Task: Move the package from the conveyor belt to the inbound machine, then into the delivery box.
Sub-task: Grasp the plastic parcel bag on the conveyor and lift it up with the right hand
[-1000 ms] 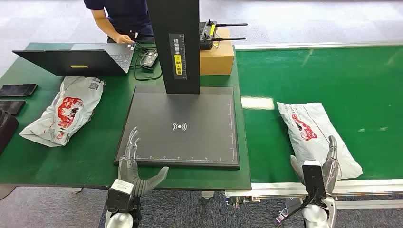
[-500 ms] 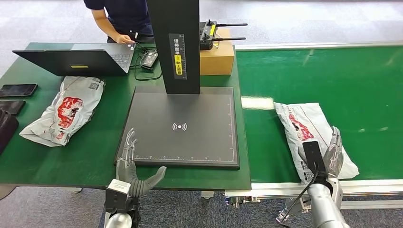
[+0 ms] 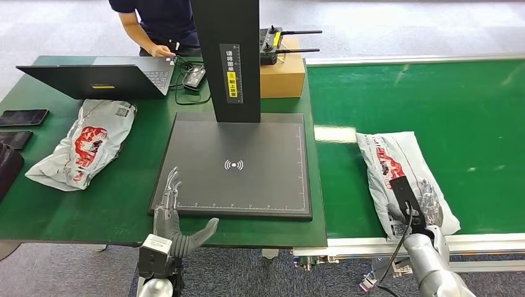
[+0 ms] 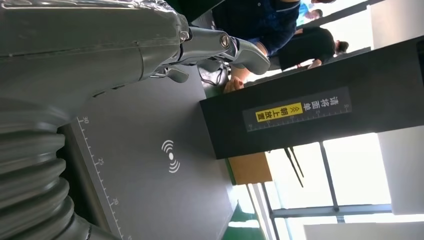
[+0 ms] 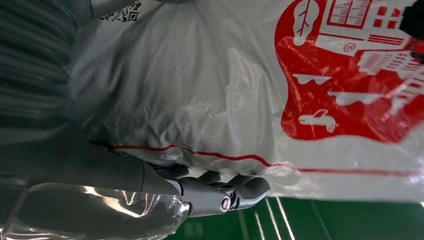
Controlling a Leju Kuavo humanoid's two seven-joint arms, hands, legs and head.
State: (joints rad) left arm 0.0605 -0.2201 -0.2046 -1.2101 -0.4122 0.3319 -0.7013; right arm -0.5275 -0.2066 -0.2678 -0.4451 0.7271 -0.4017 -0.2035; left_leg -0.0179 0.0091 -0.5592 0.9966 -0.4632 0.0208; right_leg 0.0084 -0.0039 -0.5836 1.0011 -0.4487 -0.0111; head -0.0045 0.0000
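Right hand (image 3: pixel 426 204) lies on the package's (image 3: pixel 396 167) near end on the belt (image 3: pixel 433 99), fingers closing in to grip; left hand (image 3: pixel 174 216) waits open by the scanner (image 3: pixel 241 164).

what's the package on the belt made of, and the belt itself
Package: looks like thin glossy plastic film, grey-white with red print; it wrinkles and glints under the right hand. Conveyor belt: smooth green sheet, probably rubber or PVC, with a soft sheen.
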